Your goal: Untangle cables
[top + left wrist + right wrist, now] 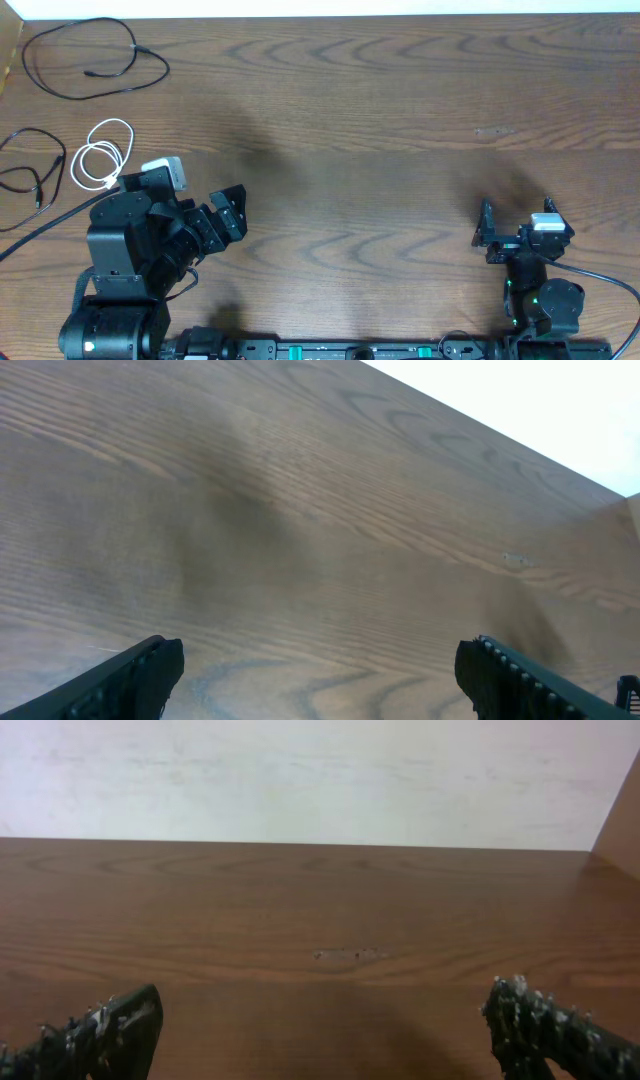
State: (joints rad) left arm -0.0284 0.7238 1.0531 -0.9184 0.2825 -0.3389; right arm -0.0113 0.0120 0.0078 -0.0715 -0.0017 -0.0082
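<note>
Three cables lie apart at the table's left in the overhead view. One black cable (pixel 95 62) makes a wide loop at the far left corner. The white cable (pixel 103 153) is coiled just beyond my left arm. The second black cable (pixel 30 177) loops at the left edge. My left gripper (pixel 226 213) is open and empty, to the right of the white cable. My right gripper (pixel 515 232) is open and empty at the near right. Both wrist views show only bare wood between open fingers (pixel 320 670) (pixel 325 1025); no cable shows there.
The wooden table (pixel 380 120) stretches across the view, with a white wall past its far edge. A small scuff mark (pixel 495 131) sits beyond the right gripper. A thick black arm wire (pixel 45 225) runs off the left edge.
</note>
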